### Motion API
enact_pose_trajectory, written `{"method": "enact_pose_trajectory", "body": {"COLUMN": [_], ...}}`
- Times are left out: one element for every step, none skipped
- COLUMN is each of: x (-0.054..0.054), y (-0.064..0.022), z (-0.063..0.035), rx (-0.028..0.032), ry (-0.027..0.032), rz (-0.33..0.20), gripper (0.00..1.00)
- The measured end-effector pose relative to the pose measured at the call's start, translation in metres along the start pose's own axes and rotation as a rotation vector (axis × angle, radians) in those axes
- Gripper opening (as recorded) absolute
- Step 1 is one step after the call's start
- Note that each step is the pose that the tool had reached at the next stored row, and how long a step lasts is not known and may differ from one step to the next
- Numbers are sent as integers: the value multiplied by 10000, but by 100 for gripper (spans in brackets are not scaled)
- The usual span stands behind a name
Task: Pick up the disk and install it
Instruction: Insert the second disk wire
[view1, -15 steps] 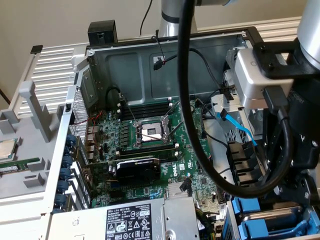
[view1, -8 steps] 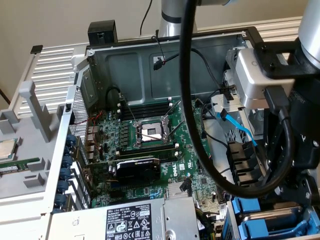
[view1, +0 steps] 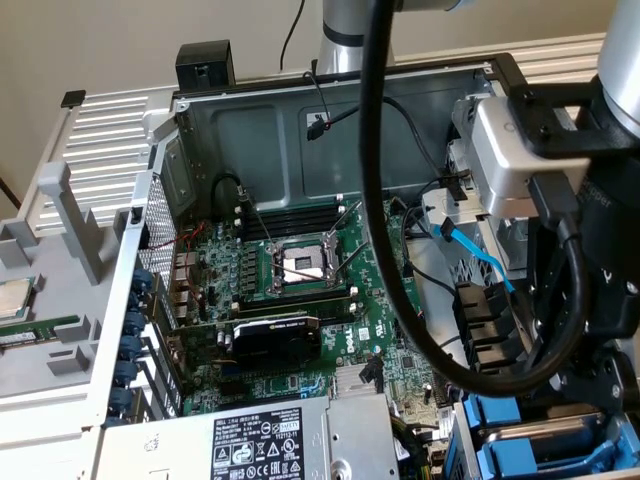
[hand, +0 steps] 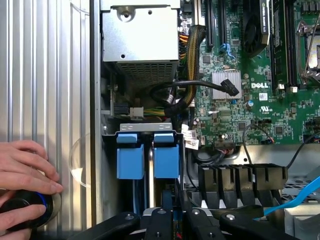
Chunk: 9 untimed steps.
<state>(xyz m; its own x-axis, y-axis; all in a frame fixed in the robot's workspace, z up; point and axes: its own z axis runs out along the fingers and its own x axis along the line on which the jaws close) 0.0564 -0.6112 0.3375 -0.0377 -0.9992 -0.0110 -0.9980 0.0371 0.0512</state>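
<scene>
While poised over the drive bay (hand: 147, 131), the gripper (hand: 172, 220) is seen.
Jaws nearly closed; any held object cannot be told; blue disk (hand: 166, 161) carriers lie just ahead.

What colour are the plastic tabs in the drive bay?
Blue; the two tabs show best in the wrist view.

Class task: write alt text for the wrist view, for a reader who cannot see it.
An open computer case seen from above: two blue drive frames sit side by side in a bay, beside a green motherboard and a grey power-supply box. A person's hand rests on a black knob outside the case.
</scene>
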Motion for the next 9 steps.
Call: {"method": "enact_pose_trajectory", "body": {"x": [0,2,5,5,5,5,1,2,4], "y": [0,0,0,1,1,2,3,3,7], "z": [-1,3,10,10,10,9,1,1,7], "rx": [0,0,1,1,1,1,0,0,1], "ry": [2,-4,-13,-13,-13,-11,1,1,-6], "rz": [2,2,2,3,5,7,9,11,13], "gripper": [16,16,16,16,16,16,16,16,16]}}
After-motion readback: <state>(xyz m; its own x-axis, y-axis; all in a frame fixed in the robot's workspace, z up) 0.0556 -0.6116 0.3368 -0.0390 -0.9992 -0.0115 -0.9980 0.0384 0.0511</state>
